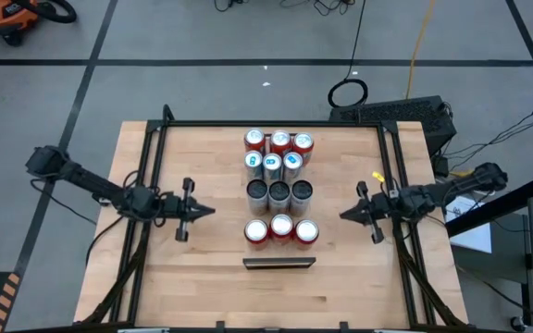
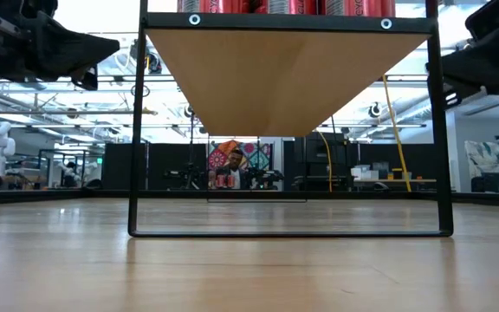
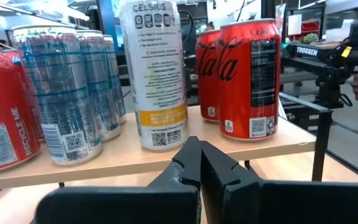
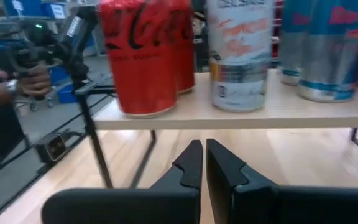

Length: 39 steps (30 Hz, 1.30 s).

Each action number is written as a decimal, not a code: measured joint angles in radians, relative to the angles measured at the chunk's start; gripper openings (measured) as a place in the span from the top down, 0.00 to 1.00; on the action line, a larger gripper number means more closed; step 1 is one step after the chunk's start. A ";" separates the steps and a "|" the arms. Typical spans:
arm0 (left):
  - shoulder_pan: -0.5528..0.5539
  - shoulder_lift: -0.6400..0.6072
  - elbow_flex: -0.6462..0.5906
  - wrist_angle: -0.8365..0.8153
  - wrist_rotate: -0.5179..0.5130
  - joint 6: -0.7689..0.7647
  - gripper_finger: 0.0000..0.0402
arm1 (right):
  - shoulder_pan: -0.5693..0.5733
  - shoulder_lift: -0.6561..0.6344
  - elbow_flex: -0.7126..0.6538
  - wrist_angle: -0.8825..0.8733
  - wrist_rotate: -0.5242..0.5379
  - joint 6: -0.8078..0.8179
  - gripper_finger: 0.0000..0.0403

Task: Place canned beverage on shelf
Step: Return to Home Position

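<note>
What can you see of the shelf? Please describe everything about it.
The shelf is a flat, level board of pale wood, raised above the table on a thin black metal frame. Twelve cans stand upright on it in four rows of three: red, blue, dark-topped, red. Its underside is bare. It stands mid-table, and nothing else touches it.
</note>
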 joint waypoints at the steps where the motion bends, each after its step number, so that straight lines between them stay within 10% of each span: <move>1: 0.015 0.000 0.000 0.000 0.017 -0.008 1.00 | -0.017 0.000 0.000 -0.002 -0.004 0.000 1.00; 13: 0.101 -0.054 0.000 -0.080 0.123 -0.039 1.00 | -0.187 -0.001 0.031 -0.046 -0.152 0.010 1.00; 39: 0.100 -0.623 -0.002 -0.648 0.092 -0.116 1.00 | -0.211 -0.058 -0.002 -0.093 -0.159 -0.059 1.00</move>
